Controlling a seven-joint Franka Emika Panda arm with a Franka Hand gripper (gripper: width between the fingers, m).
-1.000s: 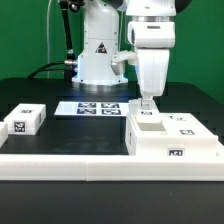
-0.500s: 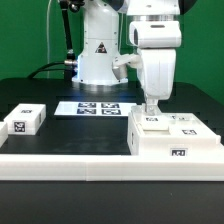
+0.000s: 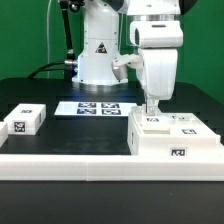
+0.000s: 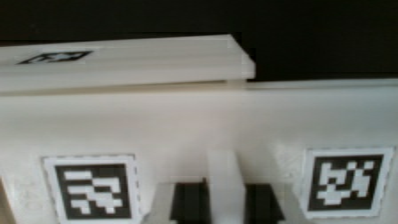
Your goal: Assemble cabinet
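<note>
The large white cabinet box (image 3: pixel 176 143) lies at the exterior view's right, against the white rail, with tagged white panels (image 3: pixel 185 124) on its top. My gripper (image 3: pixel 152 107) points straight down at the box's back left corner. In the wrist view my two dark fingers (image 4: pixel 192 203) stand close on either side of a thin white upright part of a tagged panel, between two tags (image 4: pixel 93 186); they look shut on it. A small white tagged block (image 3: pixel 25 121) lies apart at the exterior view's left. Another tagged white piece (image 4: pixel 125 62) shows beyond the box.
The marker board (image 3: pixel 98 107) lies flat in the middle, in front of the robot base (image 3: pixel 98 60). A long white rail (image 3: pixel 90 161) runs along the table's front edge. The table top is black.
Since a second ago my gripper has moved a little to the exterior view's right. It has held still over the last half second.
</note>
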